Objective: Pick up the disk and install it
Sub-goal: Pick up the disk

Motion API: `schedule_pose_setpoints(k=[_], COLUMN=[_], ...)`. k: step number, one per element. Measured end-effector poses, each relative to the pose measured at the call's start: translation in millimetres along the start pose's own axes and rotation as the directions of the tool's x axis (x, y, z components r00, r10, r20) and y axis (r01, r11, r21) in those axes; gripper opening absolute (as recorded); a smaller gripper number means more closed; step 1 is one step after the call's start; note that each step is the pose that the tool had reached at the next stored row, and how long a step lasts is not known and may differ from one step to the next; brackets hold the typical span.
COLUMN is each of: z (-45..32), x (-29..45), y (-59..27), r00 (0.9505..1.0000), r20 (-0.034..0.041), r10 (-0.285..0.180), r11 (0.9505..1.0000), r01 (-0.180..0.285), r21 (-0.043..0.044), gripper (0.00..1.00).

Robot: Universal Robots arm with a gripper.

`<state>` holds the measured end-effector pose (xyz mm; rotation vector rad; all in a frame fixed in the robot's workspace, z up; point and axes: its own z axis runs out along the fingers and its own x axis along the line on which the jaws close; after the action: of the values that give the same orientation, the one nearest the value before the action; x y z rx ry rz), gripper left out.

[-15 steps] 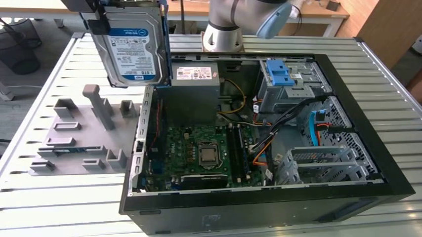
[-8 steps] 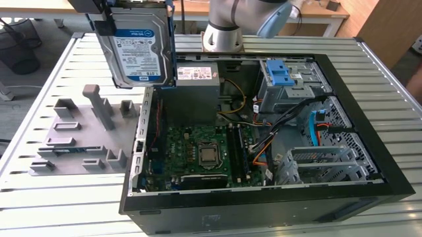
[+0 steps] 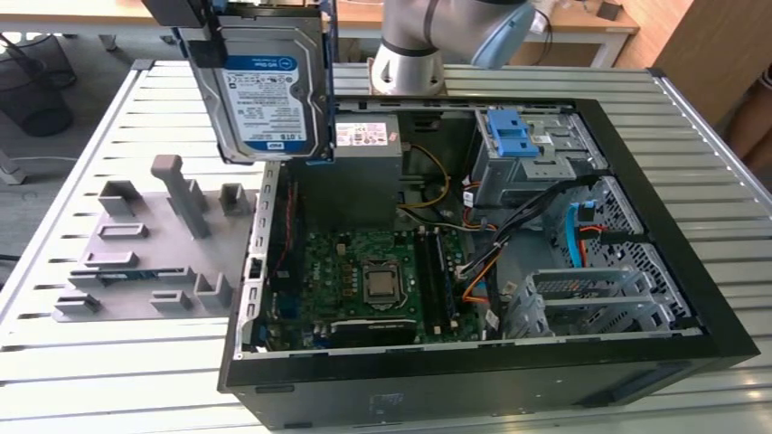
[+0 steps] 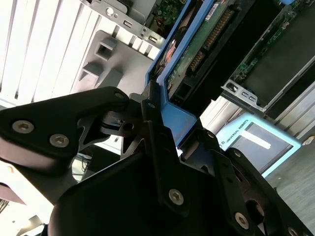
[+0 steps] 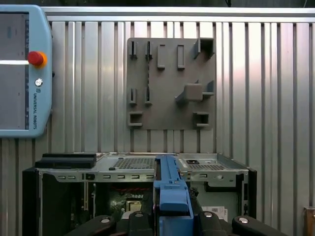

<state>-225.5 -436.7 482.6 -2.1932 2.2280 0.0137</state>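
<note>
gripping the disk [image 3: 268,86], gripper [image 4: 157,105] aloft by open computer case [image 3: 483,366] on slatted table [image 3: 121,380]

The grey robot arm [image 3: 408,50] stood upright at the back of the exterior view, with a pale blue cap on one joint. Its gripper [image 3: 260,29] hung high toward the exterior view's left. In the second wrist view, black fingers [image 4: 74,113] clamped the disk [image 3: 271,90] by its edges, holding it aloft.
</note>
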Motion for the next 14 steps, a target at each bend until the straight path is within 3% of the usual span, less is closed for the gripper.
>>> schedule_pose_setpoints(k=[14], z=[0.0], x=[4.9], y=[-20.4], r00=[1.0000], r20=[0.0001], r10=[0.000], r11=[1.0000], r01=[0.000], r21=[0.0000], gripper=[0.36])
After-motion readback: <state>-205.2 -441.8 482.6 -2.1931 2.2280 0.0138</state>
